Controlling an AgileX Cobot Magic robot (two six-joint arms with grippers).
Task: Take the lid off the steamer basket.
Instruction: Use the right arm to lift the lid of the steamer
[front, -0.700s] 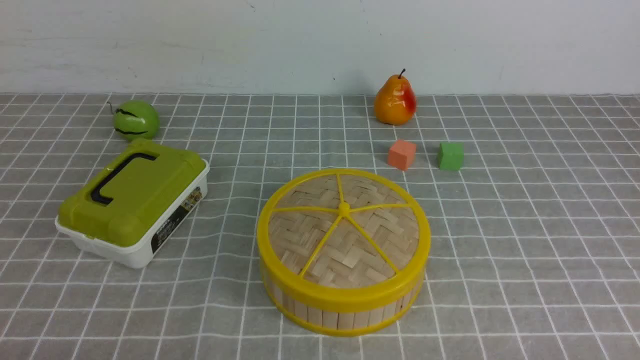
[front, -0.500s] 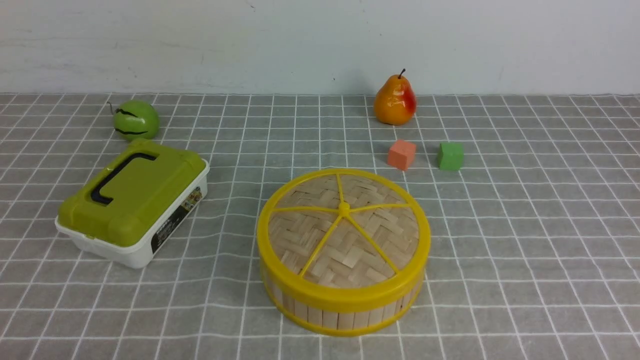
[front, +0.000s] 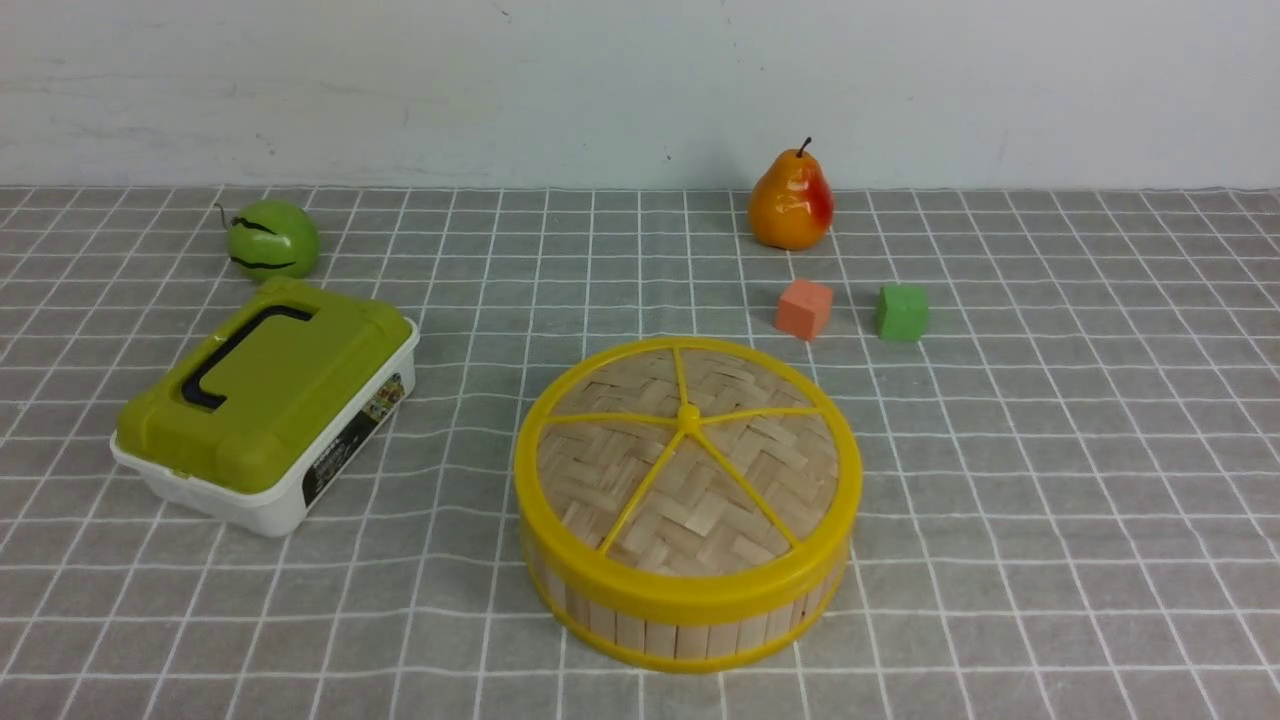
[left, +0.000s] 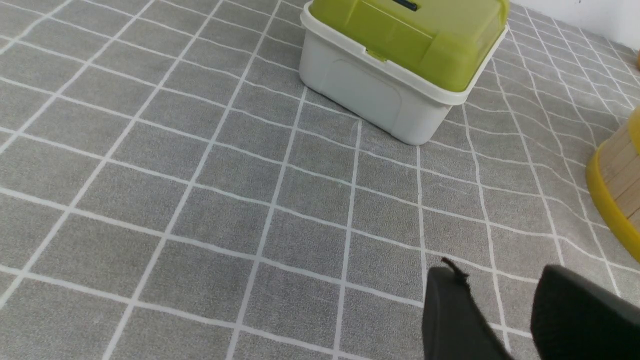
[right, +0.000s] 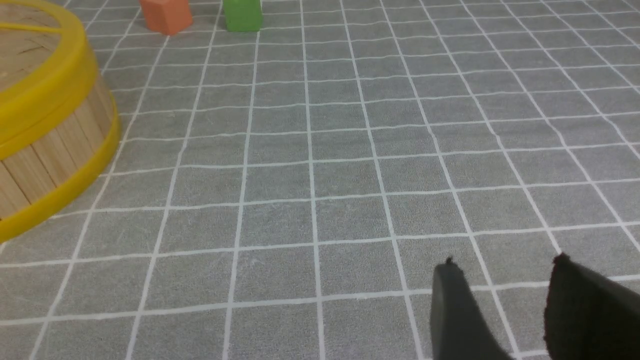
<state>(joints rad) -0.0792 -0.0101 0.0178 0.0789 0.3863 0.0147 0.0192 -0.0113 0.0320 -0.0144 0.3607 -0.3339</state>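
Nothing on the desk (front: 1050, 470) differs visibly from the earlier front-view frames: every object keeps its place, and neither arm has come into that view. The lid (front: 690, 460) still sits flat on the steamer basket (front: 692, 638), near the middle of the desk, its yellow rim running around the basket's top and its central knob facing up. The white box (front: 262, 512) with its olive-green cover (front: 260, 385) still stands to the left, turned at an angle, with the green melon-like fruit (front: 273, 240) just behind it. Behind the steamer, toward the right, the orange block (front: 804, 309) and the green block (front: 903, 312) remain side by side, apart from each other, and the pear (front: 791, 200) stays upright farther back, near the wall (front: 560, 90).

In the left wrist view, the left end effector (left: 495, 272) is open, its dark fingers apart with only desk between them. The right end effector (right: 505, 260) is likewise open and holds nothing, the gridded surface showing between its fingers.
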